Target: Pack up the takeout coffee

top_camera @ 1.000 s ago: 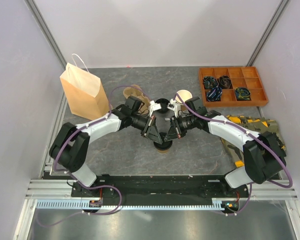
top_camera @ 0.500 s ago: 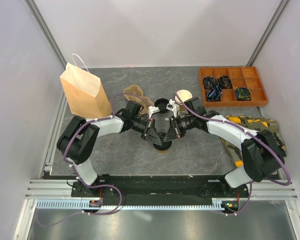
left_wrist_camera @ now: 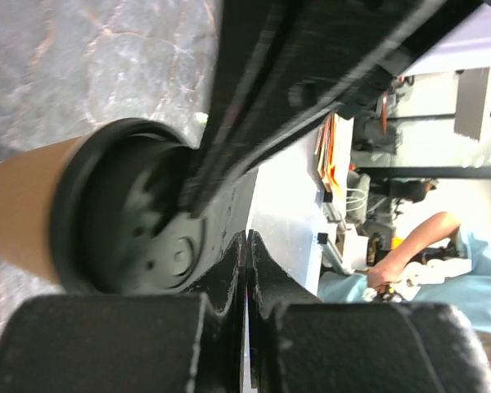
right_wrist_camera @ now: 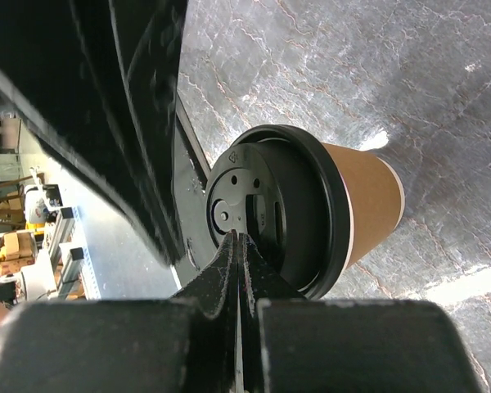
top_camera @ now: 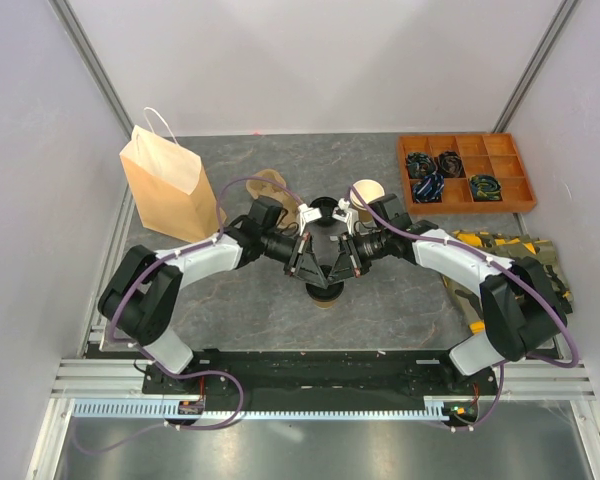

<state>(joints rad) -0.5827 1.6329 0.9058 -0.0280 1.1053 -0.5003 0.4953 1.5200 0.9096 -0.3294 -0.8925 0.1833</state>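
One takeout coffee cup (top_camera: 326, 295), tan kraft with a black lid, stands at the table's middle, mostly hidden under both grippers. My left gripper (top_camera: 313, 272) is shut with its tips at the lid's edge (left_wrist_camera: 123, 221), nothing between them. My right gripper (top_camera: 337, 272) is also shut, tips resting on the lid's top (right_wrist_camera: 266, 209) near the sip hole. The cup's tan wall (right_wrist_camera: 368, 201) shows beside it. A second cup (top_camera: 367, 189), open with a white inside, stands behind the right gripper. Another black lid (top_camera: 324, 208) sits just behind the two grippers.
The tall tan paper bag (top_camera: 166, 185) with white handles stands at the back left. The brown pulp carrier (top_camera: 273, 186) lies behind the left arm. An orange compartment tray (top_camera: 465, 172) sits back right, and a camouflage-patterned bundle (top_camera: 510, 258) lies along the right edge.
The left arm's elbow swung inward and then back out. Both grippers stayed shut over the lidded cup, barely shifting.
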